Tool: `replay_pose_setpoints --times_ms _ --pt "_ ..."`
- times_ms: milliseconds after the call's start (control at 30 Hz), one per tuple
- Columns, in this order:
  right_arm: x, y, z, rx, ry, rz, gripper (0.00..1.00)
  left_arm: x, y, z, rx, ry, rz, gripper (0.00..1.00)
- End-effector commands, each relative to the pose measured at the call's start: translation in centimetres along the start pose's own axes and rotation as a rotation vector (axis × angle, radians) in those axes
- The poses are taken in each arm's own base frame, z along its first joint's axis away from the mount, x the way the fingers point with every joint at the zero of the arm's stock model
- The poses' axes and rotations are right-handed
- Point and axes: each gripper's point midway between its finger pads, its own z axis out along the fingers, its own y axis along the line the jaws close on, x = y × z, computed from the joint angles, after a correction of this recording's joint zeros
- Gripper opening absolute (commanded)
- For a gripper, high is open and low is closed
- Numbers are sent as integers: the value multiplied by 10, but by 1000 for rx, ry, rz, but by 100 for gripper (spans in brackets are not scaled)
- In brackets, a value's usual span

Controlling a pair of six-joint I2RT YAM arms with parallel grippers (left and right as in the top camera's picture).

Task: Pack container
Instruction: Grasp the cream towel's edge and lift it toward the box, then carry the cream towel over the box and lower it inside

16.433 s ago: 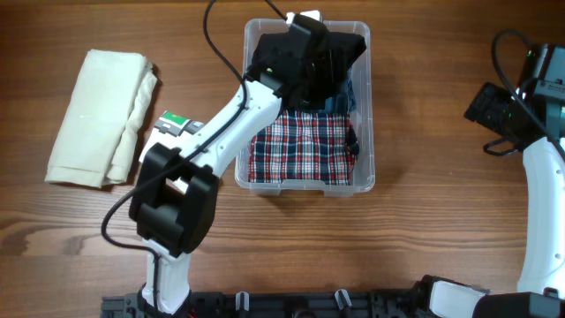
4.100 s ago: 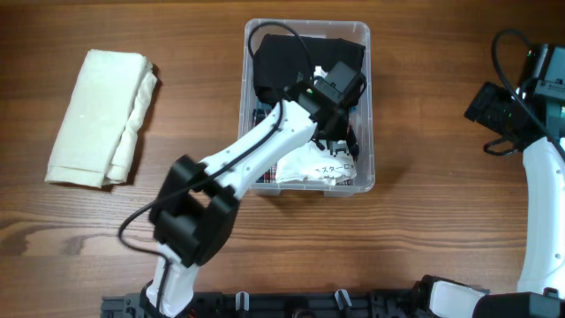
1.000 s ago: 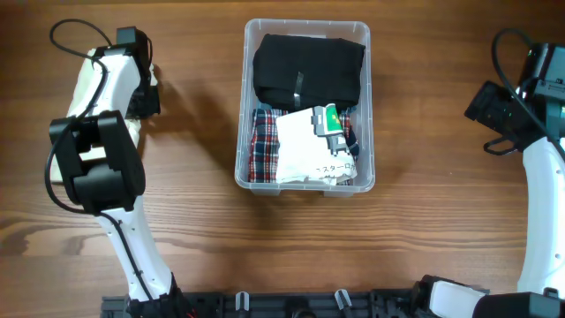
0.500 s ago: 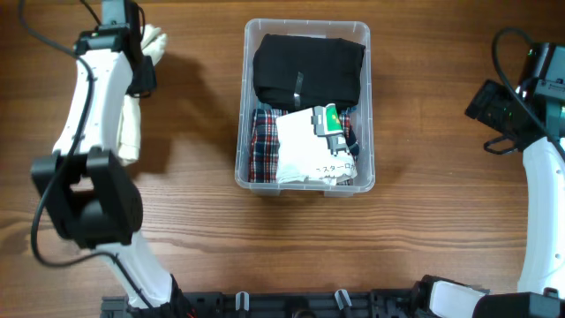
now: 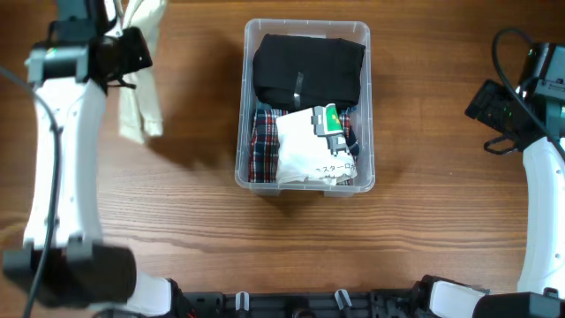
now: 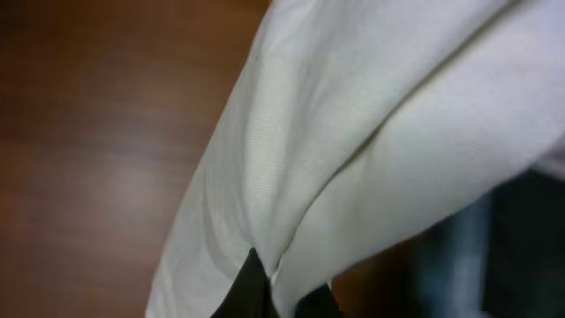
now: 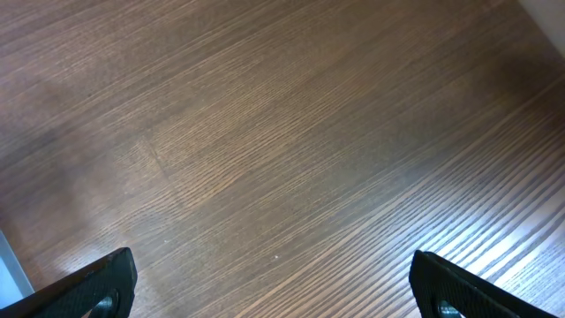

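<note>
Gripping soft, limp cream cloth (image 5: 141, 93) by its top edge: your left end effector (image 5: 131, 40), clamped tight. Container (image 5: 240, 132) at table (image 5: 424, 247) centre, stiff, light, part-filled. Right end effector (image 7: 274, 287) spread wide.

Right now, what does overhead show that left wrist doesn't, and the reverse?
Only overhead: the whole container, holding a black garment, a plaid garment and a white packet; the right arm at the right edge; the whole left arm along the left side.
Only left wrist: the left fingers pinching a fold of the cream cloth, close up and blurred.
Both: the cream cloth, gripped by the left arm, the container's edge, blurred at left wrist's right, and the wooden table.
</note>
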Motion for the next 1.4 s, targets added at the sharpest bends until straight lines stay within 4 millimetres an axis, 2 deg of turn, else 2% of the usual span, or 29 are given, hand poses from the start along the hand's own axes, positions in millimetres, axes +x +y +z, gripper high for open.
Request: replay_pose_setpoints --times_ms 0,133,233,367,667,833,1000,1200,1367 --pt "-7 -3 -7 9 -31 7 100 -28 -66 -88 375 -148 -82 4" --pt "-7 -3 -7 9 -31 7 100 -33 -120 -162 749 -166 -139 4" --pt "-7 -3 -7 9 -31 7 100 -29 -149 -194 934 -113 -172 4" --pt "-7 -3 -7 9 -30 6 100 -21 -181 -204 1039 -3 -248 4" --pt "-7 -3 -7 9 -31 7 100 10 -284 -241 1323 73 -67 4" --pt "-7 -3 -7 9 -31 7 100 19 -299 -232 1332 114 -55 4" --pt "-7 -3 -7 9 -31 7 100 25 -300 -218 1302 135 -47 4" --pt "-7 -3 -7 9 -31 7 100 29 -309 -220 1327 108 14 4" --pt "-7 -3 -7 9 -31 7 100 31 -315 -208 1322 126 15 4"
